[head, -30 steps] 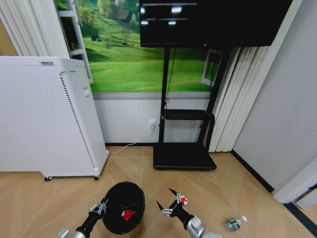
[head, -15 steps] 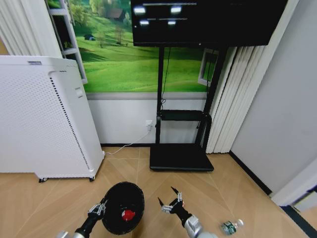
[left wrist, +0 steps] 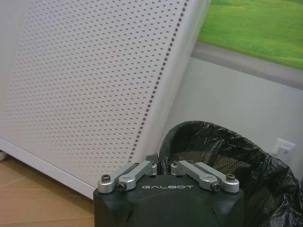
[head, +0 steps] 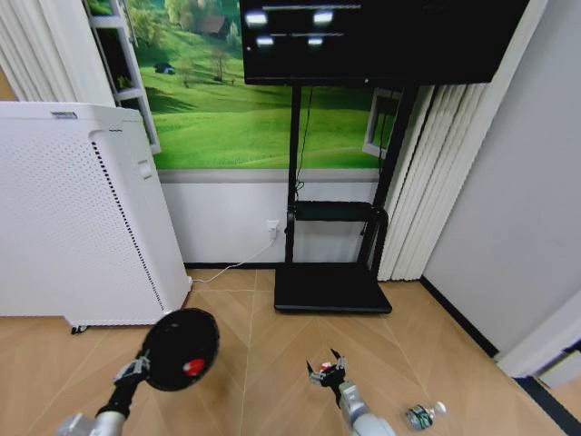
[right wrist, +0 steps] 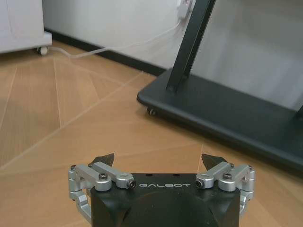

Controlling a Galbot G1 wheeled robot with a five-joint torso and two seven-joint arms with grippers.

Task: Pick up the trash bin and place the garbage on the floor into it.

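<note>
The trash bin (head: 180, 347), round, black and lined with a black bag, hangs tilted off the floor with its opening towards me. My left gripper (head: 132, 368) is shut on its rim; the left wrist view shows the fingers (left wrist: 142, 169) pinched at the bin's edge (left wrist: 222, 156). One red-and-white piece of garbage (head: 192, 368) lies inside the bin. My right gripper (head: 327, 371) is low over the floor, open, with its fingertips (right wrist: 104, 159) spread wide. A second red piece (head: 324, 367) shows right at that gripper; whether it lies between the fingers is unclear. The clear bottle (head: 421, 416) lies on the floor to the right.
A tall white perforated cabinet (head: 73, 227) stands on wheels at the left. The black TV stand's base (head: 331, 289) sits ahead against the wall, with a white cable (head: 238, 266) on the floor beside it. Bare wooden floor lies between bin and bottle.
My left arm has lifted the bin up and to the left. My right gripper has shifted slightly right and dropped lower, onto the spot of the red piece.
</note>
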